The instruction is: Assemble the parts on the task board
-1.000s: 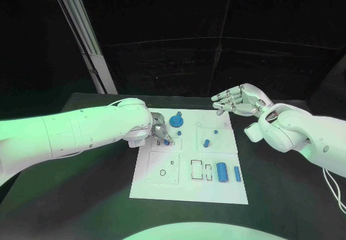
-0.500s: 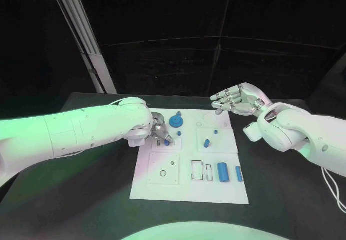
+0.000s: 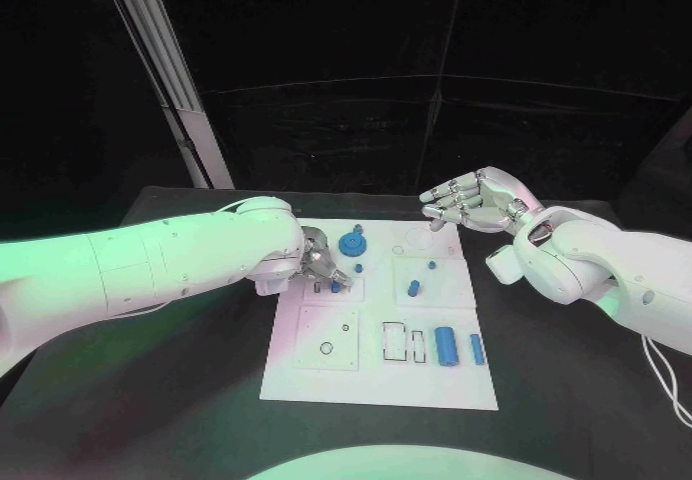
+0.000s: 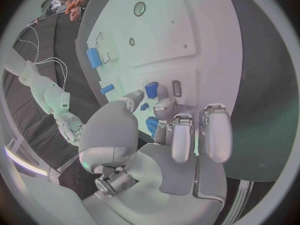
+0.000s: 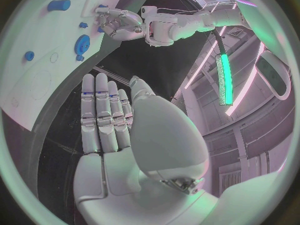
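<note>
Head view, left hand [image 3: 320, 262] fingertips beside small blue part [image 3: 335, 285]

Flat white rectangular task board [image 3: 378, 375] lies centred on table. Small blue plastic parts on it: round gear [image 3: 353, 243] at far edge, two upright-lying cylinders [image 3: 446, 345] near right side.

The head view looks down on the task board [image 3: 378, 340], which both close wrist views also share.
</note>
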{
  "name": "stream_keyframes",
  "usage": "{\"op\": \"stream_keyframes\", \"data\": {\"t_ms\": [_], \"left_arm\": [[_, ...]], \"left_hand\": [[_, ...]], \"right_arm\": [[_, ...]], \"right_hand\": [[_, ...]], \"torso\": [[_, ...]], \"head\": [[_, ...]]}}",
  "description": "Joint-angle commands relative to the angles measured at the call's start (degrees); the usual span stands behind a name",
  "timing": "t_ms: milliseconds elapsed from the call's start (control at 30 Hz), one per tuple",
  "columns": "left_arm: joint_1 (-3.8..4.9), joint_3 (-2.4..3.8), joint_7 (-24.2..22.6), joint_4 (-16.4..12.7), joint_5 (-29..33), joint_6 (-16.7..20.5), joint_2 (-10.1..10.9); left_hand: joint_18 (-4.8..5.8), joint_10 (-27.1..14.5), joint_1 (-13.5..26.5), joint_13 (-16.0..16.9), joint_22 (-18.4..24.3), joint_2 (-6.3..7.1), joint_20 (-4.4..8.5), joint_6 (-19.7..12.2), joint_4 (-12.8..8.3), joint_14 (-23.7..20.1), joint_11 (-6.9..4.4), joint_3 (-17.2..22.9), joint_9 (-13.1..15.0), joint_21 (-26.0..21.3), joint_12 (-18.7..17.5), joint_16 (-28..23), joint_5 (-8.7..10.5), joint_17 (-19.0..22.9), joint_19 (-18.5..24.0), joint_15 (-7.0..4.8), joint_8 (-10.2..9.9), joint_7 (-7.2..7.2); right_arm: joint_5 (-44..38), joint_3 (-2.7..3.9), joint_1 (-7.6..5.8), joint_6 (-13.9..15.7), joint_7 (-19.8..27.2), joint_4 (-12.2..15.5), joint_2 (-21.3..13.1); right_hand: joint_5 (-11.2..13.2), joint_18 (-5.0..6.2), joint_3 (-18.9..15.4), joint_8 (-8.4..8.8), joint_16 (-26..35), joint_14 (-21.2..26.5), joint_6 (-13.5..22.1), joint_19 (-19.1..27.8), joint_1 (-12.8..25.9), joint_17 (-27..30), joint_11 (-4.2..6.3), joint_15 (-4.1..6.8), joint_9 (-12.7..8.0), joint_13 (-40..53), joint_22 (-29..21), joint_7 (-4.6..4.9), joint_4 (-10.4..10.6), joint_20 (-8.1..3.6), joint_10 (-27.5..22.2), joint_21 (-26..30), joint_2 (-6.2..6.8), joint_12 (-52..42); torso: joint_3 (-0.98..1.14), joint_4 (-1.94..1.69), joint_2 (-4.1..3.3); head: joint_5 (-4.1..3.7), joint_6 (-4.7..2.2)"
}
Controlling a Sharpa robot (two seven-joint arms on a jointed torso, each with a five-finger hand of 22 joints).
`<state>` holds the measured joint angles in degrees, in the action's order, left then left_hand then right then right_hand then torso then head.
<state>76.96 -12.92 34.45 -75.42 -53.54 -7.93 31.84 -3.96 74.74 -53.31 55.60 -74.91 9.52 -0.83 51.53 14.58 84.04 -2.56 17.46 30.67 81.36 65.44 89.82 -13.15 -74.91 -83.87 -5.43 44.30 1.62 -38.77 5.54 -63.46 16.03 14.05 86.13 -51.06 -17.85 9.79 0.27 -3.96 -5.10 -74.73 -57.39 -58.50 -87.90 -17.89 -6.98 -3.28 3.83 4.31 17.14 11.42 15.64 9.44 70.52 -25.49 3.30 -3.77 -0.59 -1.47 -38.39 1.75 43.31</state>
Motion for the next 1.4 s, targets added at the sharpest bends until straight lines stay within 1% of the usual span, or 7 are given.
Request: {"op": "stream_keyframes", "data": {"t_ms": [33, 233, 500, 667, 833, 967, 1400], "left_arm": [[-0.04, -0.04, 0.4, -0.3, -0.1, 0.7, 0.4], [0.14, 0.79, -0.4, -2.4, 0.1, 2.1, 2.6], [1.17, 5.50, -2.2, -4.4, 4.4, 0.8, 5.2], [3.20, 6.70, 0.1, -2.3, 5.9, -6.1, 5.4], [4.45, 6.91, 2.5, 3.2, 5.7, -11.5, 3.3], [4.79, 6.79, 2.7, 7.7, 3.8, -13.6, 1.1], [4.11, 4.22, -0.5, 18.1, -1.3, -14.4, -4.4]], "left_hand": [[1.05, 0.2, -0.2, -0.1, -1.8, -0.79, 0.43, 0.2, 0.5, 6.0, -0.02, -1.4, -0.1, 0.1, 0.3, 0.2, 0.18, -15.1, -1.2, -0.47, 0.2, -0.34], [0.97, 0.1, -1.0, -0.3, -1.5, -1.22, 0.44, 0.1, 1.4, 6.0, -0.02, -4.0, -0.1, -0.1, 0.2, 0.2, 0.13, -15.1, -1.1, -0.48, 0.3, -0.33], [0.48, -2.7, -3.7, -4.4, 0.9, -1.75, -0.03, -3.0, 1.6, 6.0, 0.92, -8.1, -1.1, -1.9, -2.8, 0.2, -0.04, -15.1, -0.2, 0.19, -1.7, 0.84], [0.25, -4.9, -7.9, -6.9, 2.3, -2.77, -1.21, -8.2, 0.6, 6.0, 2.80, -9.5, -3.5, -3.1, -4.3, 0.2, -0.17, -15.1, 0.4, 1.70, -5.5, 3.09], [0.25, -5.0, -8.6, -6.6, 2.1, -3.82, -1.71, -7.9, 1.2, 6.0, 3.12, -10.3, -4.1, -3.0, -3.9, 0.2, -0.11, -15.1, 0.3, 2.08, -5.7, 3.37], [0.22, -4.9, -8.9, -6.3, 2.0, -4.33, -1.88, -6.7, 1.6, 6.0, 2.99, -11.5, -4.2, -3.0, -3.3, 0.2, -0.08, -15.1, 0.2, 2.05, -4.9, 3.14], [0.31, -4.2, -9.0, -5.3, 1.4, -5.59, -1.68, -5.2, 1.9, 6.0, 2.51, -13.4, -4.1, -2.6, -2.1, 0.2, 0.17, -15.1, -0.1, 1.71, -3.5, 2.55]], "right_arm": [[0.0, 0.04, -0.11, -0.3, 0.6, 0.0, 0.0], [0.0, 0.04, -0.11, -0.4, 0.7, -0.3, 0.0], [0.0, 0.03, -0.10, -0.4, 0.7, -0.9, 0.2], [0.0, 0.02, -0.09, -0.4, 0.8, -0.9, 0.1], [0.0, 0.02, -0.09, -0.4, 0.7, -1.0, 0.1], [0.0, 0.02, -0.09, -0.4, 0.7, -0.9, 0.2], [0.0, 0.02, -0.09, -0.5, 0.7, -0.7, 0.5]], "right_hand": [[-0.2, 0.58, -0.4, 0.34, 0.4, 0.1, 0.4, -0.3, 0.7, 0.1, -0.14, -0.46, -0.1, -0.1, -0.1, -0.12, 0.0, 0.31, -0.4, 0.3, -0.08, 0.1], [-0.2, 0.58, -0.5, 0.35, 0.4, 0.1, 0.5, -0.3, 0.8, 0.1, -0.16, -0.48, -0.1, -0.1, -0.1, -0.11, 0.0, 0.33, -0.4, 0.3, -0.08, 0.1], [-0.3, 0.58, -0.6, 0.34, 0.5, 0.1, 0.5, -0.3, 0.9, 0.1, -0.19, -0.51, -0.1, -0.1, -0.2, -0.08, 0.1, 0.37, -0.5, 0.5, -0.15, 0.1], [-0.3, 0.58, -0.6, 0.34, 0.5, 0.1, 0.5, -0.3, 1.0, 0.1, -0.19, -0.52, -0.1, -0.1, -0.2, -0.08, 0.1, 0.38, -0.5, 0.5, -0.17, 0.1], [-0.3, 0.58, -0.6, 0.34, 0.5, 0.1, 0.5, -0.3, 1.0, 0.1, -0.19, -0.52, -0.1, -0.1, -0.2, -0.08, 0.1, 0.38, -0.5, 0.5, -0.17, 0.1], [-0.3, 0.58, -0.6, 0.34, 0.5, 0.1, 0.5, -0.3, 1.0, 0.1, -0.19, -0.52, -0.1, -0.1, -0.2, -0.08, 0.1, 0.38, -0.5, 0.5, -0.20, 0.1], [-0.3, 0.58, -0.6, 0.34, 0.5, 0.1, 0.5, -0.3, 1.0, 0.1, -0.19, -0.52, -0.1, -0.1, -0.2, -0.08, 0.1, 0.38, -0.5, 0.5, -0.20, 0.1]], "torso": [[-0.04, -0.02, 0.01], [-0.02, 0.00, 0.00], [0.00, 0.01, -0.03], [0.04, -0.07, -0.03], [0.14, 0.02, -0.02], [-0.03, 0.11, -0.13], [-0.02, 0.06, -0.09]], "head": [[-0.04, -0.05], [-0.01, -0.26], [-0.06, -0.34], [-0.03, -0.38], [0.28, -0.40], [0.32, -0.54], [0.46, -0.63]]}}
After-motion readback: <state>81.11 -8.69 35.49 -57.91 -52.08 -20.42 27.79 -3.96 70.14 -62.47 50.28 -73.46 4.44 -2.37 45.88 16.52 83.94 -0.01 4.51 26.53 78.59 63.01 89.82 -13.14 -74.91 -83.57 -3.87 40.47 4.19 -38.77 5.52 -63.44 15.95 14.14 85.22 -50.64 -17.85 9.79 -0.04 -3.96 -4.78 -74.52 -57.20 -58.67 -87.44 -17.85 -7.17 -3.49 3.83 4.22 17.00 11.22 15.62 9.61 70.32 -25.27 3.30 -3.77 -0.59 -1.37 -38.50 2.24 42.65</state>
